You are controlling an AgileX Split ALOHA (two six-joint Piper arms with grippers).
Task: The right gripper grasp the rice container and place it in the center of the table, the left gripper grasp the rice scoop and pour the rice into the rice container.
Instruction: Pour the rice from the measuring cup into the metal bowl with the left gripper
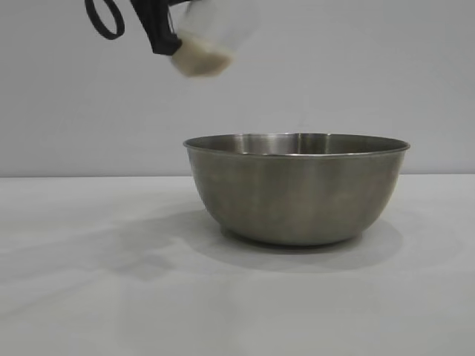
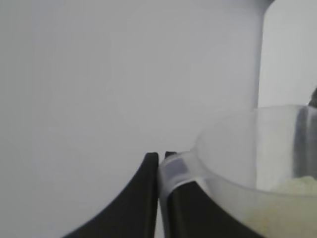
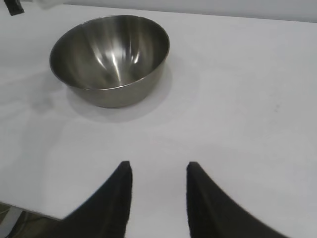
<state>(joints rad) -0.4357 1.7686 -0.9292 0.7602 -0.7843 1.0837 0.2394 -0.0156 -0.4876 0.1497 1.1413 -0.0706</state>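
Observation:
The rice container (image 1: 297, 189), a wide steel bowl, stands upright on the white table (image 1: 89, 282); its inside (image 3: 111, 52) looks bare. Above and left of its rim hangs the rice scoop (image 1: 208, 41), a frosted plastic cup tilted a little, with off-white rice (image 1: 199, 59) in its bottom. My left gripper (image 1: 165, 41) is shut on the scoop's loop handle (image 2: 174, 168), and the rice (image 2: 292, 191) shows through the cup wall. My right gripper (image 3: 158, 166) hovers open over the table, well back from the bowl, with nothing between its fingers.
A black cable loop (image 1: 104, 18) hangs beside the left gripper. The table's near edge (image 3: 29, 210) shows close to the right gripper. A plain pale wall (image 1: 356, 74) stands behind the table.

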